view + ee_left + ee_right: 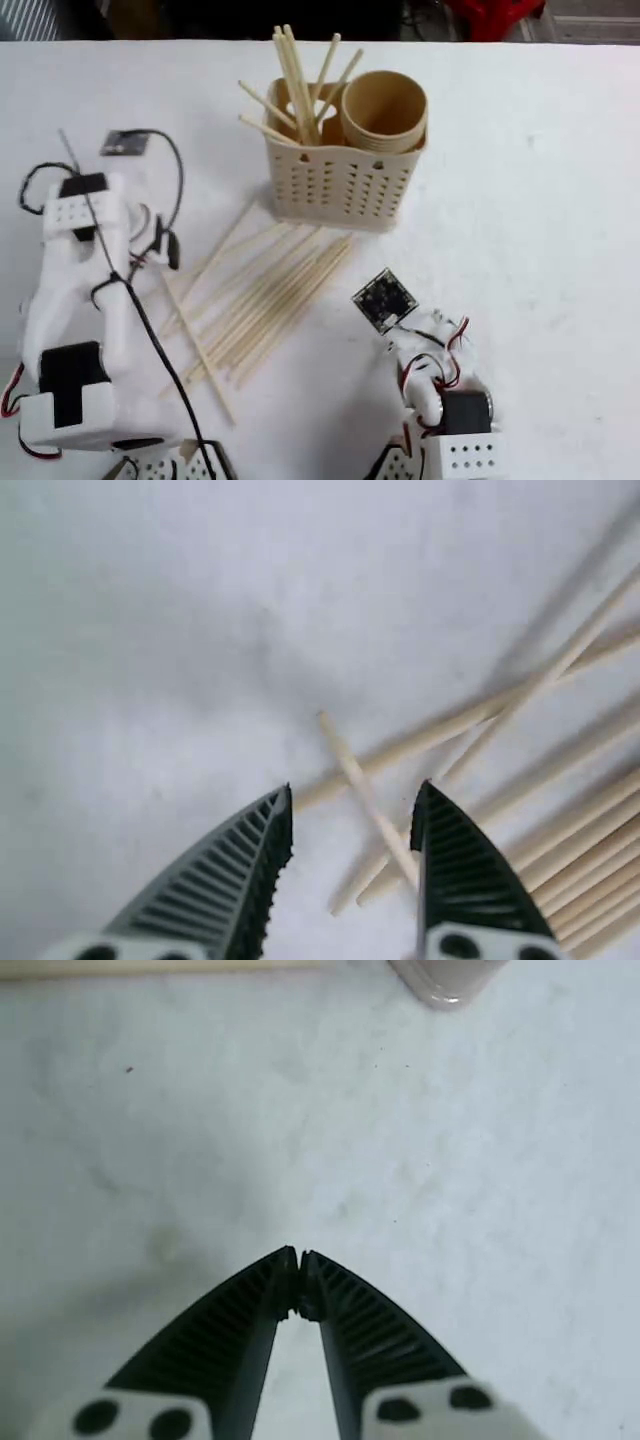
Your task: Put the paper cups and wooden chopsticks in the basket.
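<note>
— What is the worktop (540, 250) showing you?
— You are looking at a white surface. The basket (340, 185) is standing upper centre, holding paper cups (385, 105) and upright chopsticks (300, 80). Loose chopsticks (260, 295) are lying just below it.
— And the tools?
— Your left tool (355, 788) is hanging open over the loose sticks. Your right tool (300, 1255) is sitting closed above the worktop. A dark strip (200, 15) of room is running along the top edge.

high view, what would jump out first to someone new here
The cream basket at the far side of the table holds paper cups and standing chopsticks. In front of it a fan of loose chopsticks lies flat, with the open left gripper hanging over them.
</note>
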Motion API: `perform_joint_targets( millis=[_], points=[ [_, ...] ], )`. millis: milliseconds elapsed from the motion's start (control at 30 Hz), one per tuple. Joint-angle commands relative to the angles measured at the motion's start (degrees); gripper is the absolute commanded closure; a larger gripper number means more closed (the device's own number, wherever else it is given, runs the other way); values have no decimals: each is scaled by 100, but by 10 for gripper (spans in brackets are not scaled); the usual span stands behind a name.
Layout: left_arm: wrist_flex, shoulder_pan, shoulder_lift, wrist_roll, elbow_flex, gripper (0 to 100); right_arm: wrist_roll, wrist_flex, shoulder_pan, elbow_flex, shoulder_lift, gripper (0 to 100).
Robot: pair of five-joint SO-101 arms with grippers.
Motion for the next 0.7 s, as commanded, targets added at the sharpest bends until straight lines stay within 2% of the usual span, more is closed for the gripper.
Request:
perform_joint_targets(
  millis=[0,100,333,500,667],
  points=[
    [-545,400,154,176,369,793,62,40,-31,53,-22,980],
    [-853,470,532,281,545,793,62,31,-31,53,-22,980],
    [-879,514,1042,281,396,796,70,31,-31,53,-22,980],
    [-923,567,1024,299,343,870,70,31,-31,53,-22,980],
    [-923,769,1033,290,343,880,79,31,-31,53,-22,980]
  ],
)
